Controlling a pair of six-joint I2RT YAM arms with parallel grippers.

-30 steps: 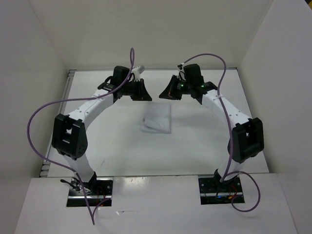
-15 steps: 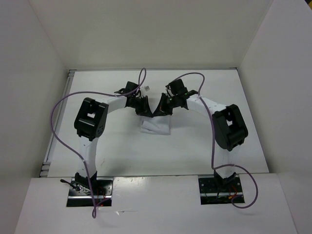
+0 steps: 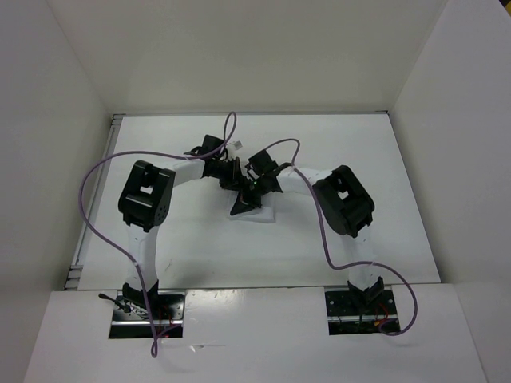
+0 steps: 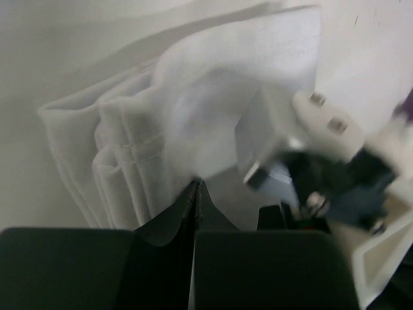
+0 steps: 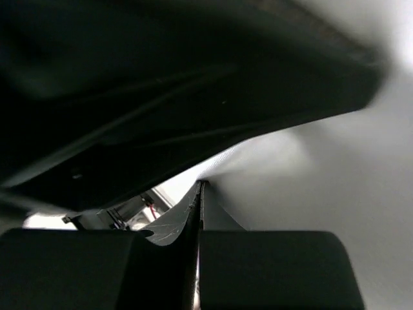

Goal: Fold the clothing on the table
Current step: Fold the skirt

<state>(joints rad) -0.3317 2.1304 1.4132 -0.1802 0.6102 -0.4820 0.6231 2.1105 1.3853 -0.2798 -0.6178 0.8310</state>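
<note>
Both arms bend inward so that their wrists meet over the middle of the table point(image 3: 160, 152), each elbow raised and the forearm sloping down toward the centre. The left gripper point(image 3: 233, 177) points down and to the right, and the right gripper point(image 3: 246, 199) points down and to the left, the two standing just beside each other and partly crossing in the overhead view. The clothing point(image 3: 263, 211) lies on the table directly under them as a small folded white bundle, most of it hidden by the black fingers from above, with a strip showing beyond the right gripper's near side. In the left wrist view the left gripper point(image 4: 197, 194) has its jaws pressed together with no gap, their tips just in front of the stacked folded edges of the clothing point(image 4: 161, 129); it may be pinching a layer, but the blur leaves that unclear. Part of the right arm's wrist shows to the right of those tips. The right gripper point(image 5: 199, 194) is likewise closed tight, its tips against pale cloth, dark blurred hardware filling the view above them.
</note>
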